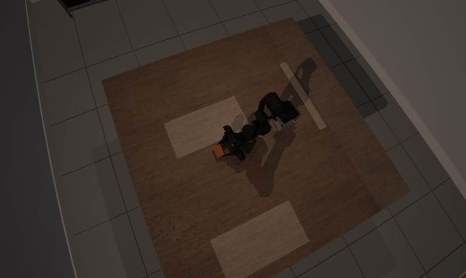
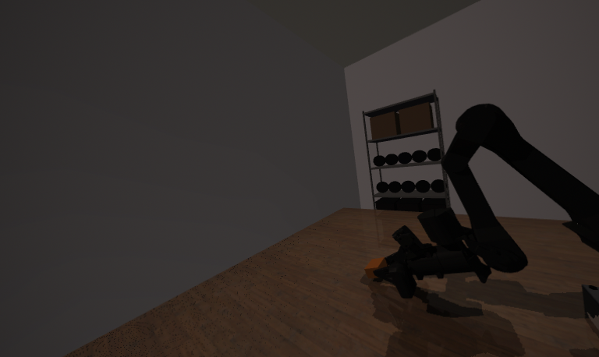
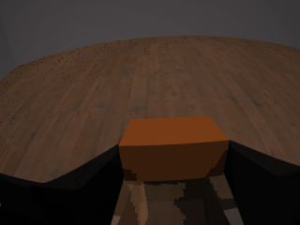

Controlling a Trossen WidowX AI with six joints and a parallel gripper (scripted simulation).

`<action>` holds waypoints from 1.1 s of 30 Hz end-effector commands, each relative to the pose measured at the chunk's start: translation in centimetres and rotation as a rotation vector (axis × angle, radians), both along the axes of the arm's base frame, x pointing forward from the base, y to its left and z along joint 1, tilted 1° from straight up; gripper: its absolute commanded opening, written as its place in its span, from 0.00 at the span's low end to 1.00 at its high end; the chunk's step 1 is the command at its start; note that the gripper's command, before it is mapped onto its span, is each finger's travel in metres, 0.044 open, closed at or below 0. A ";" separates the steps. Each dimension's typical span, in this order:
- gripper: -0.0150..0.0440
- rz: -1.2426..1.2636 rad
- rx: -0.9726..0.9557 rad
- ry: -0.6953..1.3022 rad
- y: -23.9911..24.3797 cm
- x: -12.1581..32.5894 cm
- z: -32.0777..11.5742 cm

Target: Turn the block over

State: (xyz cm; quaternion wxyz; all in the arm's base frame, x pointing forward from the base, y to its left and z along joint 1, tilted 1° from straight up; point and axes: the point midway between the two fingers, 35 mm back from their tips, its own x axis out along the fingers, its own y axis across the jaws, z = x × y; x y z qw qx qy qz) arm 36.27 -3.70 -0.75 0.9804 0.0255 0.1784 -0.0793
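An orange block (image 1: 218, 150) (image 2: 374, 266) (image 3: 173, 152) sits between the fingertips of my gripper (image 1: 221, 149) (image 2: 381, 270) (image 3: 172, 147), which is shut on it. The gripper points nearly level, low over the wooden table (image 1: 192, 192) (image 2: 287, 291) (image 3: 173, 80). In the wrist view one block face is lit and the face toward the camera is dark. No mark shows on the visible faces. The block's underside is hidden, and I cannot tell whether it touches the table.
The arm's base (image 1: 286, 121) stands on the right part of the table in the top view, beside a pale strip (image 1: 302, 94). Two pale rectangles (image 1: 202, 127) (image 1: 260, 239) show on the tabletop. A shelf rack (image 2: 404, 164) stands in the background.
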 end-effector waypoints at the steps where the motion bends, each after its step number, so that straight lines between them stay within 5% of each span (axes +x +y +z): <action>1: 0.25 -0.001 -0.007 -0.003 0.0 0.0 0.1; 9: 0.25 -0.001 -0.007 -0.003 0.0 0.0 0.1; 26: 1.00 -0.001 -0.007 -0.003 0.0 0.0 0.1; 33: 1.00 -0.001 -0.007 -0.003 0.0 0.0 0.1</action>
